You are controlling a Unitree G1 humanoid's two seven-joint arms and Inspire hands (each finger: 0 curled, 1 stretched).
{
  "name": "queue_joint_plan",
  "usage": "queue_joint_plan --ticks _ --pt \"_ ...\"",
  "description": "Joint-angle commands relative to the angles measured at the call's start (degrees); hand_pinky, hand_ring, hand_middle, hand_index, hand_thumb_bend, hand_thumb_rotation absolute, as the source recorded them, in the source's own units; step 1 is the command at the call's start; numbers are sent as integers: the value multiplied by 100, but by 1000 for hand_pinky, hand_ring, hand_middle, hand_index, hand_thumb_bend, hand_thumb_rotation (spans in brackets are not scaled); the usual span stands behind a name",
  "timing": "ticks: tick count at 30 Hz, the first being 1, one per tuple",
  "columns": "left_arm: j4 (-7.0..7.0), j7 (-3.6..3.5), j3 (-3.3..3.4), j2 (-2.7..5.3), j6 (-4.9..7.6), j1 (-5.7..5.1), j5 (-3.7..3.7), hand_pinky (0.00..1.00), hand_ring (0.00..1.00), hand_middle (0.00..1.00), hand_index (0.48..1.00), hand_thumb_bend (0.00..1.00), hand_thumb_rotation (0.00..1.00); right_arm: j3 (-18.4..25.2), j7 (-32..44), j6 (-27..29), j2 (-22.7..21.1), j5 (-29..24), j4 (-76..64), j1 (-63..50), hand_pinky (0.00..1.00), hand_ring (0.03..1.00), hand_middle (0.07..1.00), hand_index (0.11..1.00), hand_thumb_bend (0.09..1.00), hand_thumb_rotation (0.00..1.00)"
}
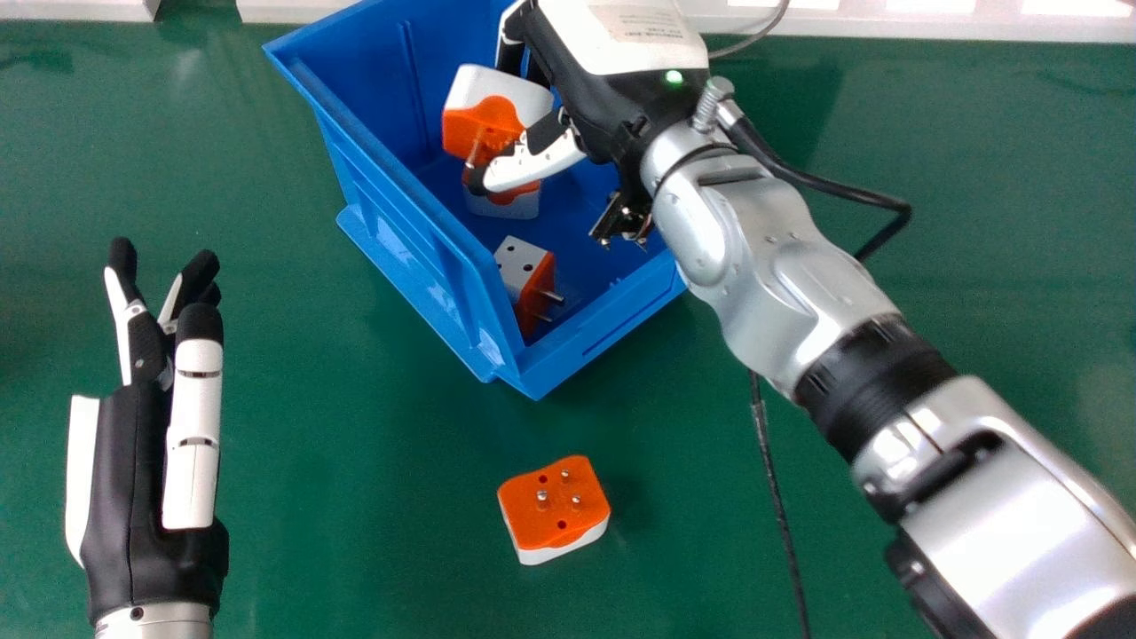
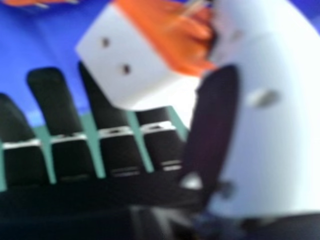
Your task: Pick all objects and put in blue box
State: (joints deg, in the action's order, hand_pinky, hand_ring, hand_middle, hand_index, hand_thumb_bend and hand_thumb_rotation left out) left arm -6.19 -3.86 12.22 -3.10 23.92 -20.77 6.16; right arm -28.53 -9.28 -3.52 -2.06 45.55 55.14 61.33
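Over the blue box (image 1: 417,257), my right hand (image 1: 621,98) has an orange-and-white plug adapter (image 1: 484,111) between its thumb and fingers. In the right hand view, the adapter (image 2: 127,65) lies between the thumb and the fingers of my right hand (image 2: 117,150), its white side with two holes showing. Two more adapters are inside the box: one (image 1: 503,206) partly hidden below the held one, another (image 1: 524,271) near the front corner. A fourth adapter (image 1: 555,510) rests pins up on the green table in front of the box. My left hand (image 1: 133,453) is open at the left.
The green table (image 1: 355,550) extends around the box. A black cable (image 1: 777,497) runs down the table beside the right forearm, and another loops from the right wrist. White edging (image 1: 914,22) borders the table's far side.
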Motion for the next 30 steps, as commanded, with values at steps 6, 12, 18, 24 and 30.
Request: queue_joint_plan --ticks 6,12,18,24,30 --pt "-193 9 4 48 163 -140 53 950 944 936 944 363 899 8 -211 80 216 -215 691 554 222 328 408 482 497 135" --pt "-212 29 -8 69 125 -168 68 975 953 940 948 360 892 -57 -64 162 207 -368 862 598 394 521 600 493 500 146" --pt "-156 84 -15 87 156 -121 -19 968 949 938 949 329 907 -128 -10 154 145 -358 656 490 561 710 799 794 521 465" --pt "-126 70 -35 92 158 -56 4 957 944 934 945 330 891 -84 373 31 57 -468 291 394 643 823 931 915 490 625" --pt "-104 113 -38 75 149 26 -134 935 943 935 946 379 895 -44 602 -226 -78 -519 -403 191 709 882 961 945 437 718"
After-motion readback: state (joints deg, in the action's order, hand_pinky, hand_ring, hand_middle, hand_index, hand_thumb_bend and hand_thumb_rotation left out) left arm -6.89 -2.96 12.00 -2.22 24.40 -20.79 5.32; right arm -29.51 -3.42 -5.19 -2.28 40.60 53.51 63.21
